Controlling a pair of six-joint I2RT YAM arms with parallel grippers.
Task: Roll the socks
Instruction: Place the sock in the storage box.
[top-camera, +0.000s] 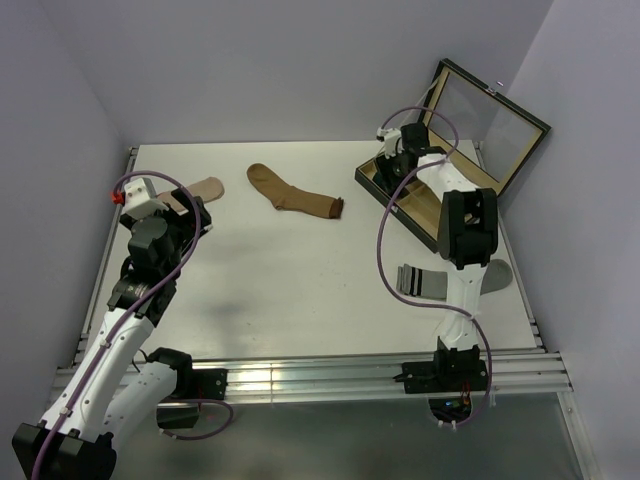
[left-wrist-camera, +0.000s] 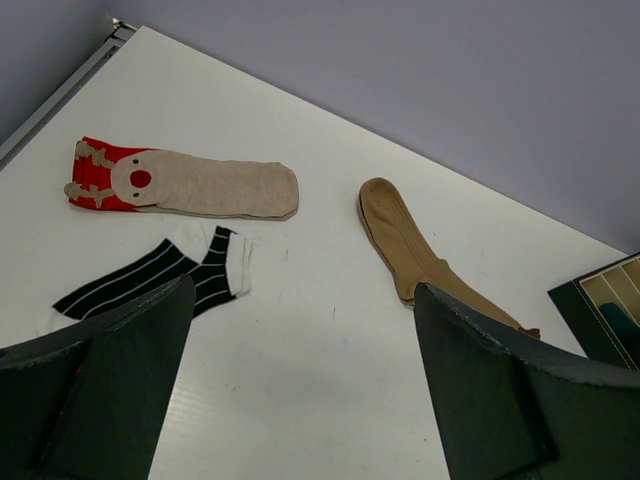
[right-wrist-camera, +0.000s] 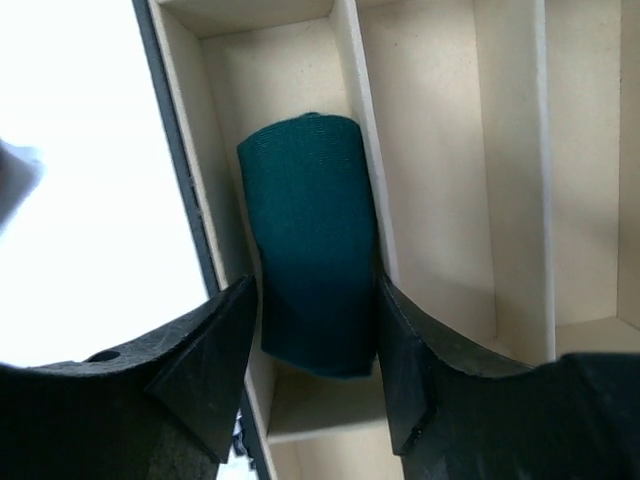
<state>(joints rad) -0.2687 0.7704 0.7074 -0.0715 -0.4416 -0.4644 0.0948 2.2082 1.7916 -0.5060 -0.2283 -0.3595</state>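
Right wrist view shows 1 sock done: the teal roll (right-wrist-camera: 310, 210) lies in a narrow compartment of the box (right-wrist-camera: 350, 60), left of centre in the frame. The right gripper (right-wrist-camera: 315, 300) has its fingers against both sides of the roll, so we judge that it grips it. In the left wrist view the left gripper (left-wrist-camera: 300, 300) is wide and holds nothing. We count 4 socks flat and not rolled: the beige sock (left-wrist-camera: 190, 183) at upper left, the striped sock (left-wrist-camera: 150, 280) below it, the brown sock (left-wrist-camera: 405, 240) right of centre, and the grey sock (top-camera: 425, 280) at the right of the top view. We think most of the work is left.
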